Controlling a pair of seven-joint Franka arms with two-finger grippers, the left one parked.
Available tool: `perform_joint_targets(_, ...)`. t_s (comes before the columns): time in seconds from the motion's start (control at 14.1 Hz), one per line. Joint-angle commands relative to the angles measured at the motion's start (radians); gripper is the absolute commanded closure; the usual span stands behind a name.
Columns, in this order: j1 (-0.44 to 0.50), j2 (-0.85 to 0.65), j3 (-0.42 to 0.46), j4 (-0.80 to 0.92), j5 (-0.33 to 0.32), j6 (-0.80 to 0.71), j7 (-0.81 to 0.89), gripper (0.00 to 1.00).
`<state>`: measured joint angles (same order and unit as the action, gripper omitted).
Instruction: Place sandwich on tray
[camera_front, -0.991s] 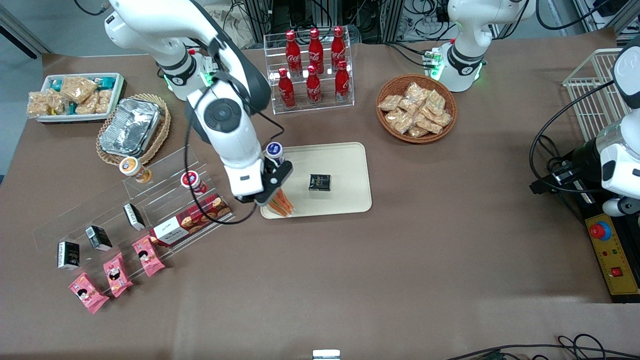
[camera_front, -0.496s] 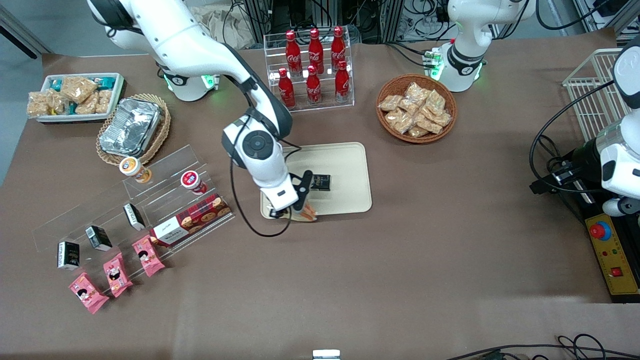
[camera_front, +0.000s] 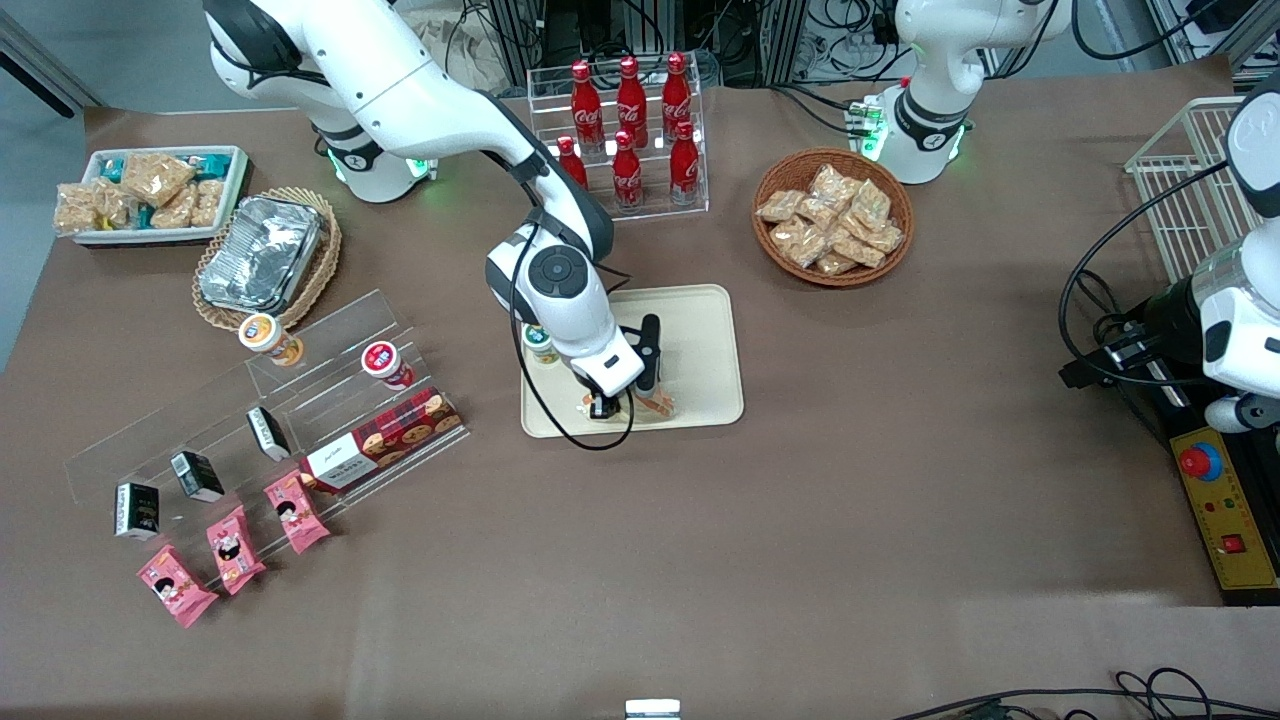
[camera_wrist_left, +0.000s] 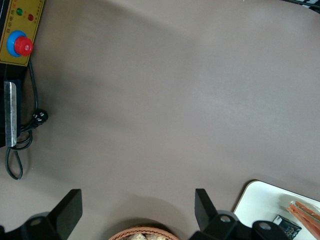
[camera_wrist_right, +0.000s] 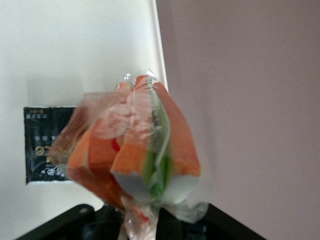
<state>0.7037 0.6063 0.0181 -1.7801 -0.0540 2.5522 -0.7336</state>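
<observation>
The wrapped sandwich (camera_front: 657, 405) (camera_wrist_right: 134, 150), with orange, red and green layers, hangs from my right gripper (camera_front: 640, 398) (camera_wrist_right: 150, 222), which is shut on its plastic wrap. It is over the cream tray (camera_front: 705, 330) (camera_wrist_right: 75, 50), at the tray's edge nearest the front camera. Whether it touches the tray I cannot tell. The parked arm's wrist view catches the sandwich (camera_wrist_left: 305, 212) and a tray corner (camera_wrist_left: 260, 197).
A black packet (camera_wrist_right: 42, 145) lies on the tray beside the sandwich. A small cup (camera_front: 540, 343) stands at the tray's edge toward the working arm's end. A cola bottle rack (camera_front: 625, 135), a snack basket (camera_front: 832, 215) and an acrylic shelf (camera_front: 330, 400) surround the tray.
My gripper has carried the sandwich along the tray's near edge toward the parked arm's end, from the tray's corner to its middle. The black packet is now covered by the gripper in the front view.
</observation>
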Motion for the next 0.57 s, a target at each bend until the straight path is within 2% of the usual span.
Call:
perform_joint_targets(0.0, 0.023, 0.029, -0.001, 0.019, -0.047, 0.022, -0.044, 0.97)
perform_joint_targets(0.07, 0.023, 0.041, -0.001, 0.021, -0.061, 0.023, -0.043, 0.74)
perform_joint_targets(0.14, 0.022, 0.05, -0.001, 0.021, -0.064, 0.026, -0.043, 0.01)
perform_joint_targets(0.5, 0.003, 0.024, -0.003, 0.016, -0.052, 0.0, 0.002, 0.01)
